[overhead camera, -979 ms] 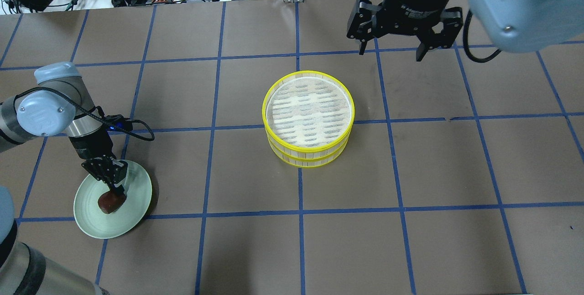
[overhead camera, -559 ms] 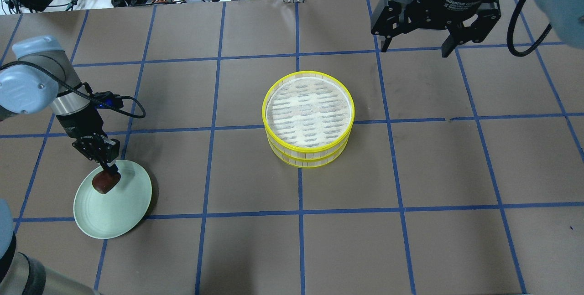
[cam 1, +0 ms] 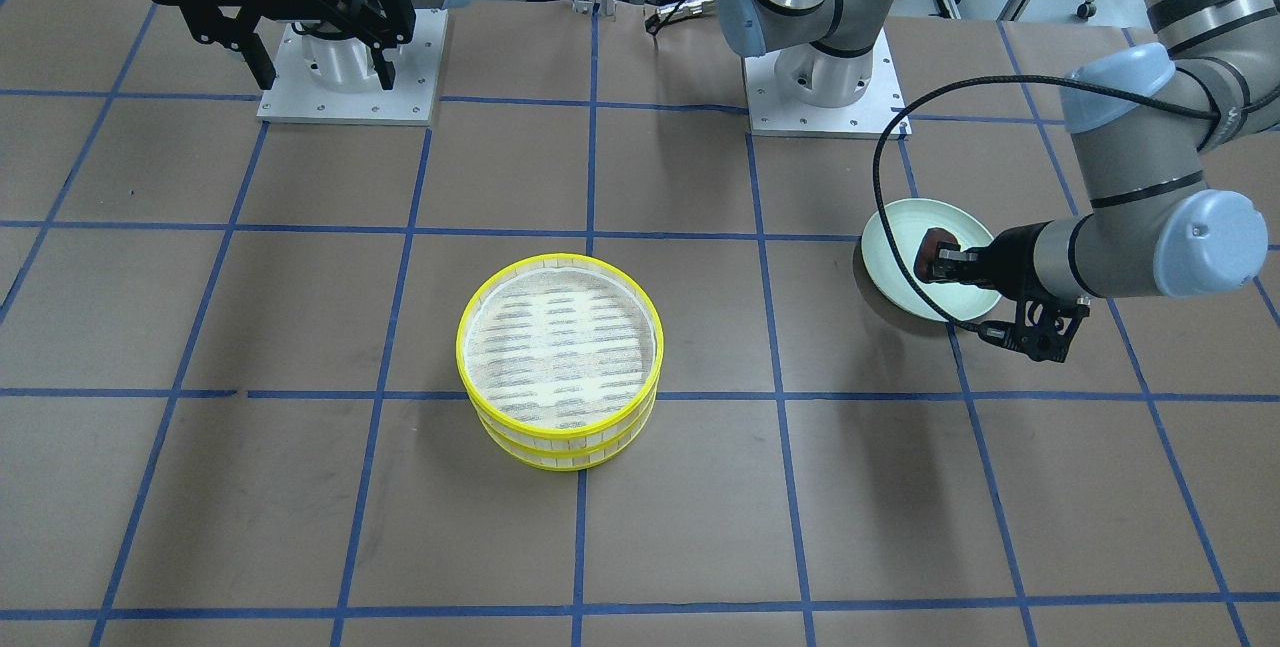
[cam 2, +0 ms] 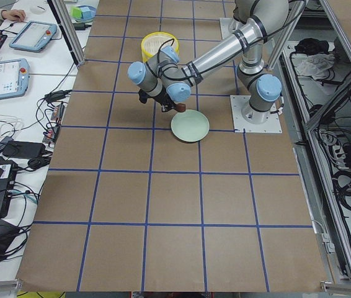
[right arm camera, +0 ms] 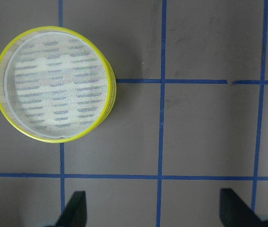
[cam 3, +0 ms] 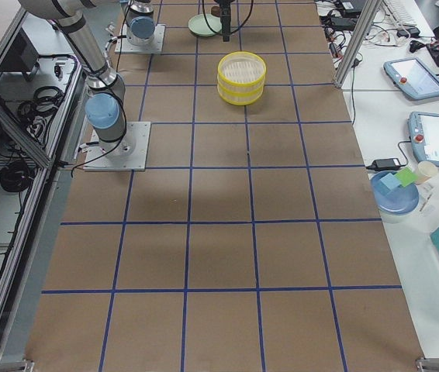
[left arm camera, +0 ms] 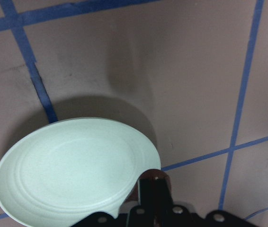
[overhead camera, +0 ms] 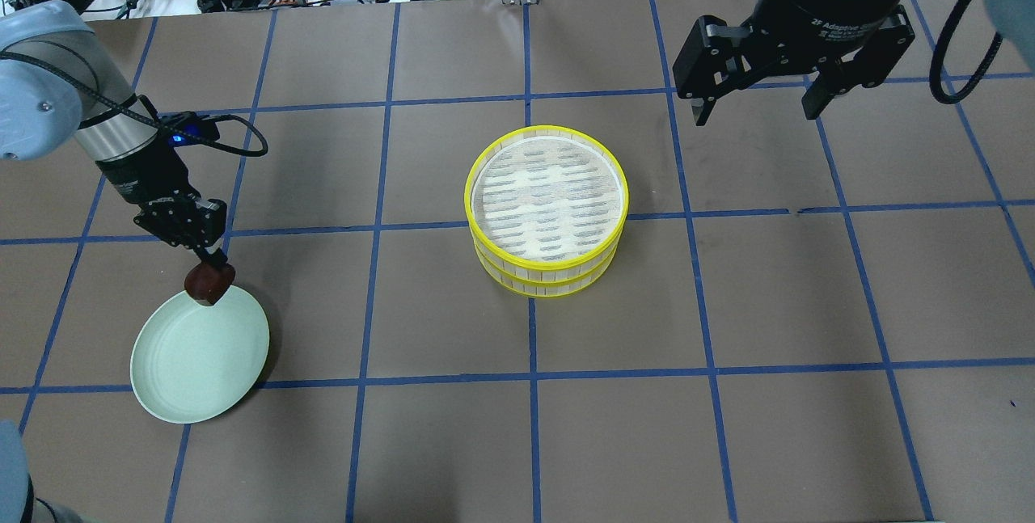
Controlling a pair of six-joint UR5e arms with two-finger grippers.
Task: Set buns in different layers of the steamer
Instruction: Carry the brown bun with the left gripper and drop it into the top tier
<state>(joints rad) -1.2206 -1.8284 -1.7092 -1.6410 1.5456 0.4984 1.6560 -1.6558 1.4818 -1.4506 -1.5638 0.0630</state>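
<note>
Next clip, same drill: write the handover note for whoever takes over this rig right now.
The left end effector is shut on the dark bun, held in the air over the edge of the green plate.
The right end effector is open and empty, high on the robot's right, apart from the steamer.
The top layer sits stacked on the bottom layer. The top is empty; the bottom's inside is hidden.
The cream bun shows in no view.
Done: dark bun picked up.
Left: put it in a layer; locate the cream bun.

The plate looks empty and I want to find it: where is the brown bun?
The brown bun is pinched in the left gripper, held just above the green plate, on the left side of the overhead view, far from the yellow steamer.
</note>
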